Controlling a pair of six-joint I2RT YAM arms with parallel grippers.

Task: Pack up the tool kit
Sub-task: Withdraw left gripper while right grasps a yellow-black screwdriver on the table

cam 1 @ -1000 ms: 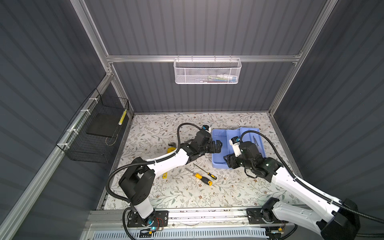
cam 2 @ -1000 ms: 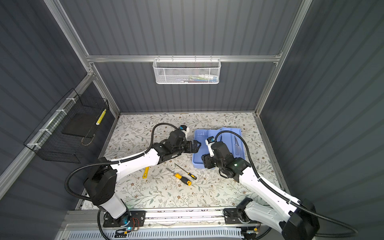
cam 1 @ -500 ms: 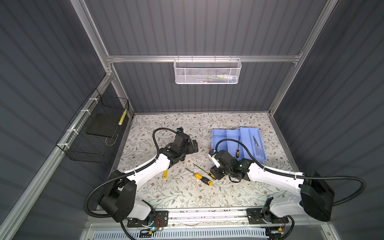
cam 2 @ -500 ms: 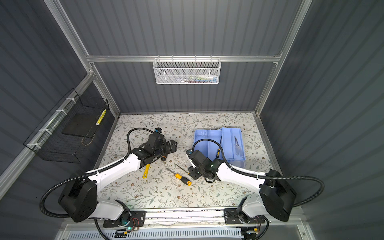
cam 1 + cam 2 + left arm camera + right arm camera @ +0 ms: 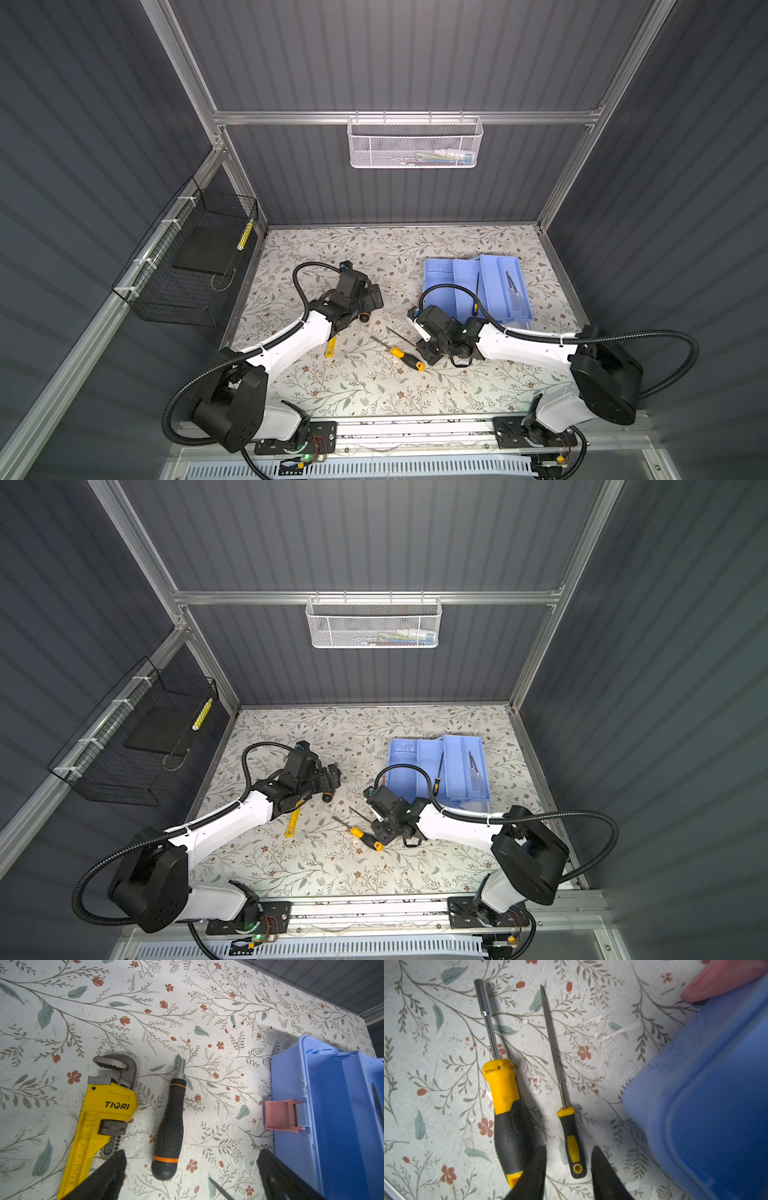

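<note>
The tool kit's light blue base [image 5: 442, 286] and tray [image 5: 505, 291] sit at the rear right, lid out of view; its pink latch [image 5: 280, 1115] faces left. A yellow pipe wrench [image 5: 97, 1118] and a black-and-orange driver [image 5: 170, 1126] lie side by side under my left gripper [image 5: 192, 1154], which hangs wide open above them. My right gripper [image 5: 569, 1148] is low on the mat. Its jaws straddle the handle of a small yellow-and-black screwdriver [image 5: 572, 1138], with a gap on each side. A larger yellow-and-black driver [image 5: 506, 1105] lies beside it.
More tools [image 5: 513, 291] lie in the tray. A white mesh basket [image 5: 415, 143] hangs on the back wall and a black wire basket [image 5: 187, 266] on the left wall. Corrugated walls close in three sides.
Both arms drew back from the blue box. The right gripper came down over the small screwdriver and narrowed its jaws. The left gripper swung left over the wrench and stayed open.
</note>
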